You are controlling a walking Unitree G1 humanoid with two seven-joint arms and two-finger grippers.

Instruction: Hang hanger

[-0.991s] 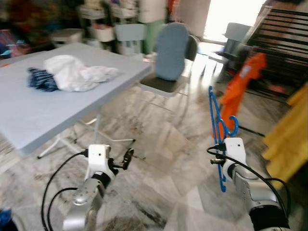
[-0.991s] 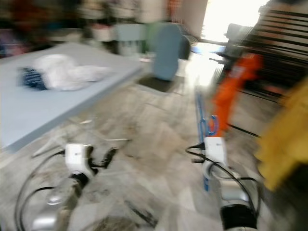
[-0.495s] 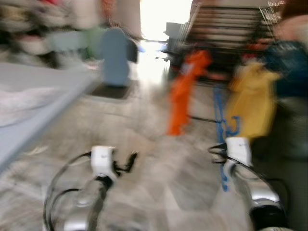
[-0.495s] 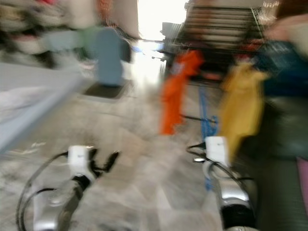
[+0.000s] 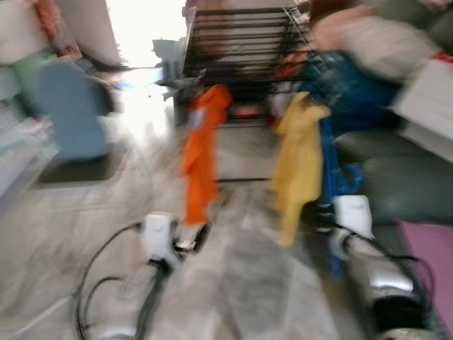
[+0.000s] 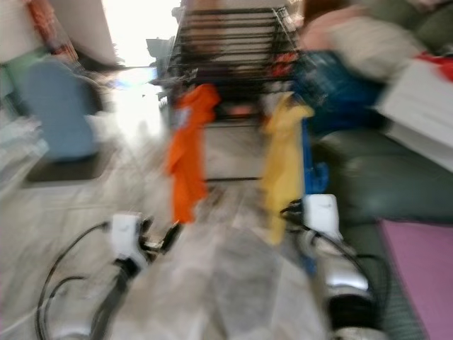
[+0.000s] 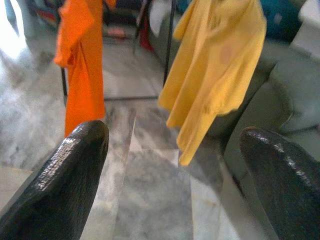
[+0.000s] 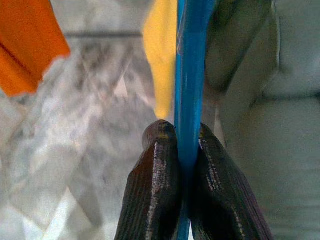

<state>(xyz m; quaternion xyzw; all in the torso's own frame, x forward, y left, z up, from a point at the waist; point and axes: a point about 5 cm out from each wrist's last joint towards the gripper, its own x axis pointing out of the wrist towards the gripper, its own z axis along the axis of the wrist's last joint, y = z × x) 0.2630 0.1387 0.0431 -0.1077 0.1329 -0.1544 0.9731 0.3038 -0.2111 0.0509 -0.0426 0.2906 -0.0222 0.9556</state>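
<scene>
From the head views, blurred, I see my right gripper (image 5: 338,212) carrying the blue hanger (image 5: 328,159) upright, with the black drying rack (image 5: 241,42) well ahead of it and an orange garment (image 5: 200,166) and a yellow garment (image 5: 297,166) hanging there. In the left wrist view my left gripper (image 7: 172,165) is spread wide and empty, both garments ahead between its 2 fingers. In the right wrist view the 2 fingers (image 8: 155,190) pinch the hanger's bar tightly, so I judge the carrying nearly done and the hooking onto the rack still left.

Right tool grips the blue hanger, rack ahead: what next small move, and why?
Probably step closer to the rack: the right tool is shut on the hanger, but the rack's bars lie beyond the orange shirt and yellow shirt.
</scene>
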